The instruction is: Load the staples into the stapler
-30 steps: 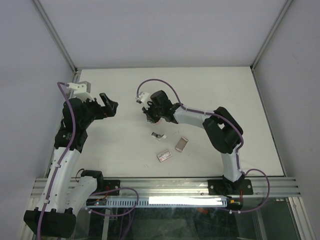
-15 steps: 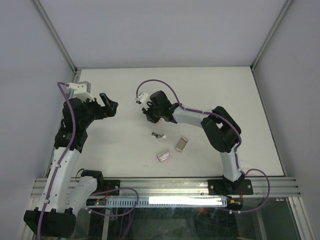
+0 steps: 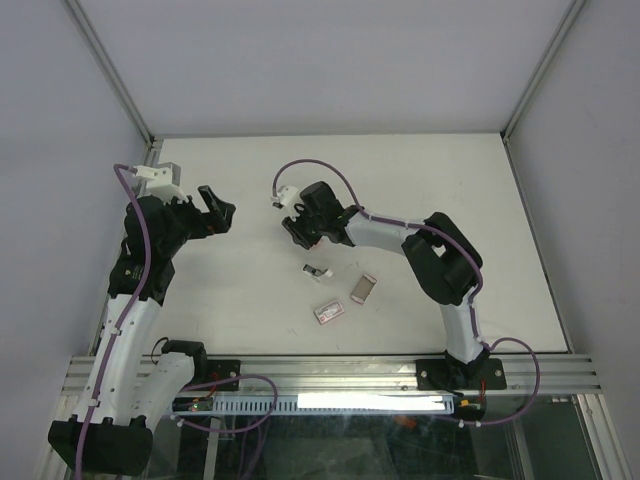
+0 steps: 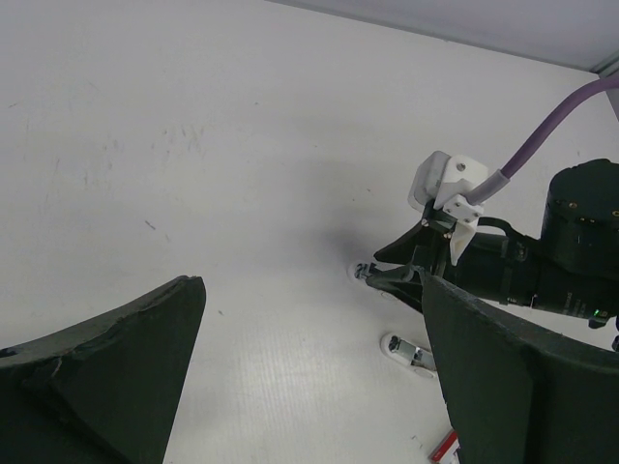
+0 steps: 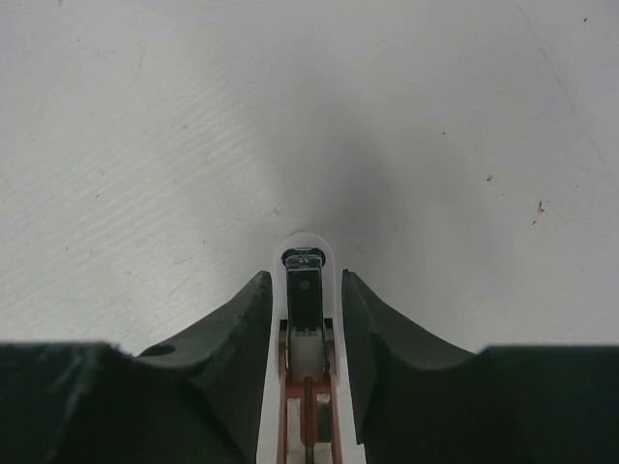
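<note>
- The right gripper (image 5: 306, 277), just left of centre in the overhead view, is open around the stapler (image 5: 305, 295). The stapler's white rounded nose pokes out past the fingertips, low over the counter (image 3: 450, 180).
- The left gripper (image 3: 219, 204) hangs at the left of the overhead view with its fingers spread wide, well apart from the stapler.
- Lower in the frame, three things lie near one another on the counter: a small white-and-metal piece (image 3: 318, 270), too small to identify, a grey-brown sleeve (image 3: 363, 287) and a red-and-white box (image 3: 328, 312).
</note>
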Controlling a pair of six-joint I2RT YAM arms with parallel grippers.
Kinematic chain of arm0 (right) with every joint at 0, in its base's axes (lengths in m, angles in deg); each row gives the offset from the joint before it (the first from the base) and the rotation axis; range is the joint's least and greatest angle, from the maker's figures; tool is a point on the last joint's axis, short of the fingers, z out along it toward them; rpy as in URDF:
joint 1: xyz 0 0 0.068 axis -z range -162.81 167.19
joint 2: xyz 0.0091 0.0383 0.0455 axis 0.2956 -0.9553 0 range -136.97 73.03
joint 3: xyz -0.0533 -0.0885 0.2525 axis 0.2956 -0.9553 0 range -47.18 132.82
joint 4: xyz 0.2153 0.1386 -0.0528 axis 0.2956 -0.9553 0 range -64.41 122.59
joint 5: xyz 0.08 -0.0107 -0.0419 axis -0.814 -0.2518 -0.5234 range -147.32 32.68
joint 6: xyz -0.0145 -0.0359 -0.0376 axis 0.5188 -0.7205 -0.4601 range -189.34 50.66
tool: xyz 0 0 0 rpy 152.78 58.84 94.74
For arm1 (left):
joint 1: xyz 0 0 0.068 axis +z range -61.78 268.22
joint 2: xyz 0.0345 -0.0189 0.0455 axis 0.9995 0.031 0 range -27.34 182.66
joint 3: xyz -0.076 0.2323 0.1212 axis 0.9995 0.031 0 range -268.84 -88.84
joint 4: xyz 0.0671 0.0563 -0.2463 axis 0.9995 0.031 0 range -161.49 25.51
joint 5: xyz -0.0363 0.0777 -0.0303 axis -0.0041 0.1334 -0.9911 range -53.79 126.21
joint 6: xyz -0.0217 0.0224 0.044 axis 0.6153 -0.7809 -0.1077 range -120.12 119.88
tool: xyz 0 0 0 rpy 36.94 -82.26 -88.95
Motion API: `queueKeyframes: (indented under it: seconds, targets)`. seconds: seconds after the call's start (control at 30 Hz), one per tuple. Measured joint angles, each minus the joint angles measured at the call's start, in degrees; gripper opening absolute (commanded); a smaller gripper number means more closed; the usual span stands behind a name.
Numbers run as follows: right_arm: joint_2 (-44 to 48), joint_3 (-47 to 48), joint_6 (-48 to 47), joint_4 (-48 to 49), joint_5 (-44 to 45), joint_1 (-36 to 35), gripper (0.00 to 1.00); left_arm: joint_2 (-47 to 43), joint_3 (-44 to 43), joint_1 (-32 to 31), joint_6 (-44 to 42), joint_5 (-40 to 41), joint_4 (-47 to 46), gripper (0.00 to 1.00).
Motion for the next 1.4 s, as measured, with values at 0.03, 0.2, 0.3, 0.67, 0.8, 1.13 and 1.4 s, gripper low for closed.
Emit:
queueKeyframes:
  seconds: [0.03, 0.2, 0.3, 0.67, 0.8, 1.13, 1.4]
  targets:
    - [0.02, 0.00, 0.04, -0.04, -0.07, 0.00, 0.40, 0.00, 0.00, 0.00, 0.00, 0.00, 0.00, 0.99]
    - [0.20, 0.00, 0.94, -0.15, -0.94, 0.37, 0.46, 0.00, 0.00, 0.00, 0.00, -0.07, 0.00, 0.99]
    - [0.66, 0.09, 1.90, -0.17, -0.96, 0.63, 0.46, 0.00, 0.02, 0.00, 0.02, -0.31, 0.00, 0.99]
    - [0.74, 5.14, 4.17, -3.23, 1.92, 0.72, 0.45, 0.00, 0.22, 0.31, 0.02, -1.46, -0.04, 0.99]
    - [-0.13, 8.15, 4.28, -5.16, 3.34, 0.59, 0.45, 0.00, 0.22, 0.37, 0.02, -1.51, -0.07, 0.99]
    - [-4.76, 12.66, 4.17, -10.71, 5.77, -0.07, 0.45, 0.00, 0.22, 0.37, 0.02, -2.36, -0.11, 0.99]
    - [-5.25, 13.51, 4.02, -13.44, 6.67, -0.20, 0.45, 0.00, 0.24, 0.37, 0.02, -2.56, -0.11, 0.99]
